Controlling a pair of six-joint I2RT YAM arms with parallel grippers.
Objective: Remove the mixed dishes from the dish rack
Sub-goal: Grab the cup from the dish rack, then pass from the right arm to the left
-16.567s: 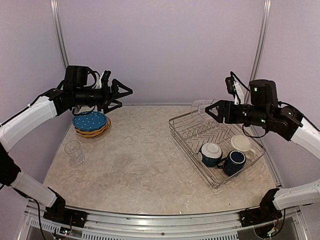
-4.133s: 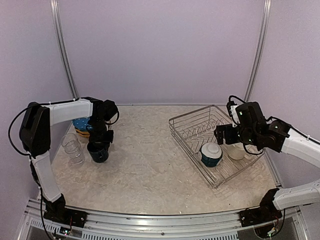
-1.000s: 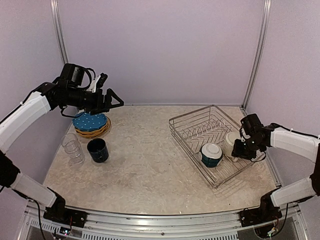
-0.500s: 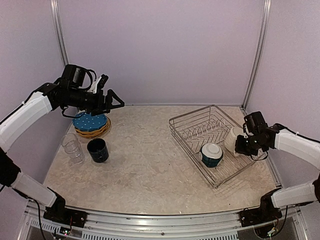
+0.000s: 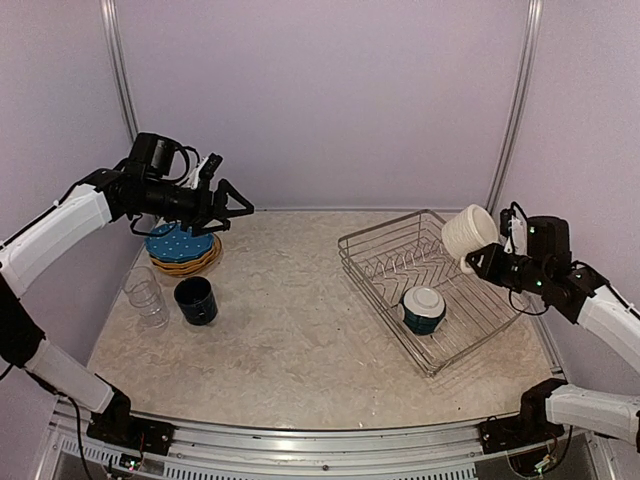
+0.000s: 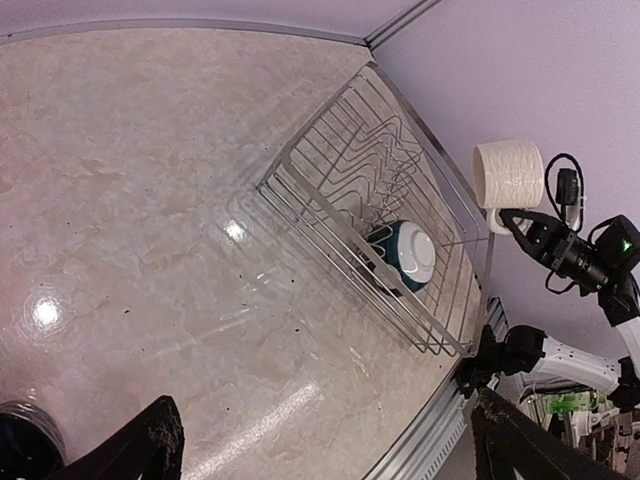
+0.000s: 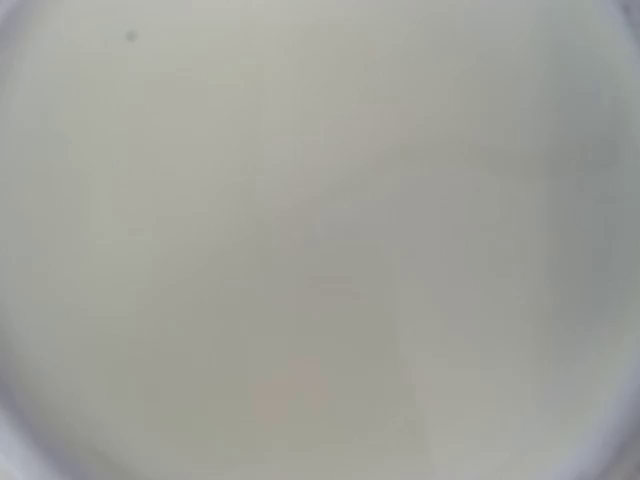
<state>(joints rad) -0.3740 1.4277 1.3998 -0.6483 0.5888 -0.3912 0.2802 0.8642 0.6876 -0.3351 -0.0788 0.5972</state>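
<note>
Above the right rim of the dish rack (image 5: 380, 228), the cream mug (image 5: 470, 236) hangs tilted in the air, pinched at its lower edge by the right claw (image 5: 478, 262). Inside the rack rests the teal bowl (image 5: 423, 308). Well left of the rack, on the desk (image 5: 290, 340), stand the navy mug (image 5: 195, 300), clear glasses (image 5: 146, 298) and a blue white-dotted plate (image 5: 180, 241) on orange plates (image 5: 190, 264). The left claw (image 5: 238, 214) is spread wide above them.

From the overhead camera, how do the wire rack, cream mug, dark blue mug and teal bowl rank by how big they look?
1. dish rack, by far.
2. cream mug, slightly, but it is held high, nearer the camera, so unsure.
3. teal bowl and navy mug: look about alike.
</note>
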